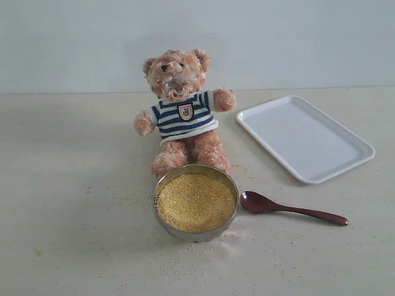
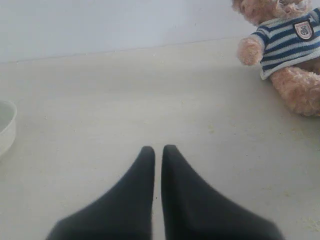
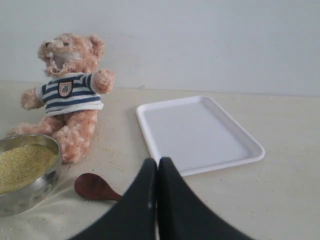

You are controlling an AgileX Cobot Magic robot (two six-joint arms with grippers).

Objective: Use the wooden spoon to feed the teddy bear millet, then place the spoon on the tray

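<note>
Where the right gripper (image 3: 157,161) sits, the wooden spoon (image 3: 92,186) is half-hidden.

Exterior camera: raised at front, looks down across worktop (image 1: 68,185) toward back wall (image 1: 278,37). My wrist cameras sit low, close to the surface, facing that wall. All three share teddy bear (image 1: 183,114).

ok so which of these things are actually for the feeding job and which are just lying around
For the job: teddy bear; millet in the steel bowl; wooden spoon; tray.

Just lying about: stray grains on the table; white dish, only partly seen at the edge of the left wrist view.
</note>
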